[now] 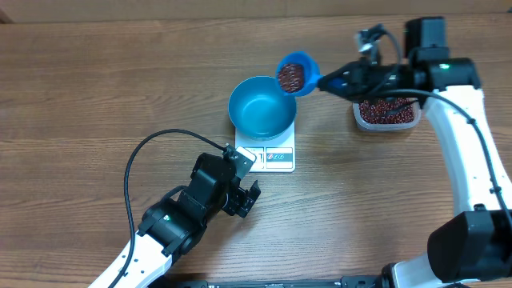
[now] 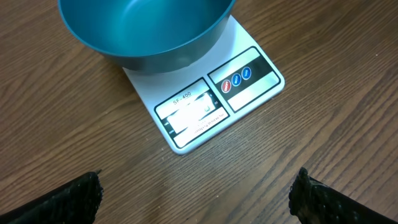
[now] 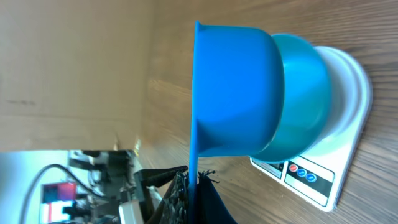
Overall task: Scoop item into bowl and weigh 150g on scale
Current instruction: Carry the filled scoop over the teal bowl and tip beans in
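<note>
The right gripper point(image 1: 330, 80) clamps a blue plastic scoop point(image 1: 304, 61) of red-brown beans point(image 1: 290, 77) over the deep blue bowl point(image 1: 258, 112) on a white scale point(image 1: 280, 158); left gripper point(image 1: 246, 196) open

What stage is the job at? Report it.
Done: round blue bowl sits on the white square scale, apparently empty. In hand: right gripper holds a small blue scoop of red-brown beans over its rim. Left: tipping, repeating, weighing.

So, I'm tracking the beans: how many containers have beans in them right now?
2. The blue scoop, held by the right gripper over the bowl's rim, and the clear tub beside the scale. The bowl looks empty.
</note>
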